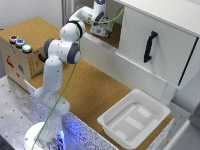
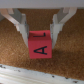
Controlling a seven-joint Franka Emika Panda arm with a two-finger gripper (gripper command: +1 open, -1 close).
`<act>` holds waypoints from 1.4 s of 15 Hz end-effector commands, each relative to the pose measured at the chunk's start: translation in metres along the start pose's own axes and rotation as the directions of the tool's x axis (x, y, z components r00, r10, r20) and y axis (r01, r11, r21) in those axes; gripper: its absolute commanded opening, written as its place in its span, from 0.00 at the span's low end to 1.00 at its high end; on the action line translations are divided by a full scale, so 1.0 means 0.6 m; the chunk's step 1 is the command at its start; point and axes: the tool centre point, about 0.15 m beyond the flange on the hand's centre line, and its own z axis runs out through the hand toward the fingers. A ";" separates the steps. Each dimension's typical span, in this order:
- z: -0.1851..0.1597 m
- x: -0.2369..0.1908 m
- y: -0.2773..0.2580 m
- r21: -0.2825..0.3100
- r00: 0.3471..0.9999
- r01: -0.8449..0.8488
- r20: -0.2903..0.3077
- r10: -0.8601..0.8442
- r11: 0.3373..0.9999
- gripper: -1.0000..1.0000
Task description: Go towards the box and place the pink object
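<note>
The arm (image 1: 60, 60) reaches up and away from the box (image 1: 134, 118), its claw (image 1: 101, 30) poked into the open recess of the white cabinet (image 1: 155, 42). From the exterior view the claw's tips are hard to make out against the cabinet's shadow, and nothing pink shows there at all.

The wrist view fills that gap. The pink object (image 2: 40, 44) is a cube with black letters on its face, and it is held up in the claw, clear of the cork. The claw (image 2: 38, 29) straddles it, one pale finger (image 2: 22, 25) at each upper side. The fingers look pressed against the cube, so the claw is narrow and seems to grip it, though blur hides the exact contact. The finger bases are cut off by the frame.

The box sits well apart from the cabinet's recess, near the cork counter (image 1: 87, 87) edge, toward the exterior view's right. Its ridged floor is bare. A brown cardboard box (image 1: 20, 52) with coloured buttons stands far from the box, at the exterior view's left.
</note>
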 end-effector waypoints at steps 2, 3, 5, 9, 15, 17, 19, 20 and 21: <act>-0.066 -0.074 0.018 -0.118 0.995 -0.092 0.026 0.096 0.989 0.00; -0.065 -0.092 0.027 -0.131 0.992 -0.111 0.042 0.118 0.985 0.00; -0.064 -0.145 0.057 -0.148 0.979 -0.178 0.077 0.191 0.973 0.00; -0.071 -0.239 0.134 -0.170 0.936 -0.317 0.101 0.337 0.933 0.00; -0.106 -0.361 0.299 -0.239 0.843 -0.504 0.073 0.533 0.830 0.00; -0.122 -0.408 0.364 -0.261 0.810 -0.551 0.063 0.583 0.793 0.00; -0.134 -0.454 0.421 -0.277 0.780 -0.586 0.062 0.622 0.762 0.00; -0.141 -0.480 0.448 -0.294 0.764 -0.601 0.063 0.642 0.743 0.00; -0.144 -0.503 0.470 -0.296 0.747 -0.619 0.063 0.662 0.727 0.00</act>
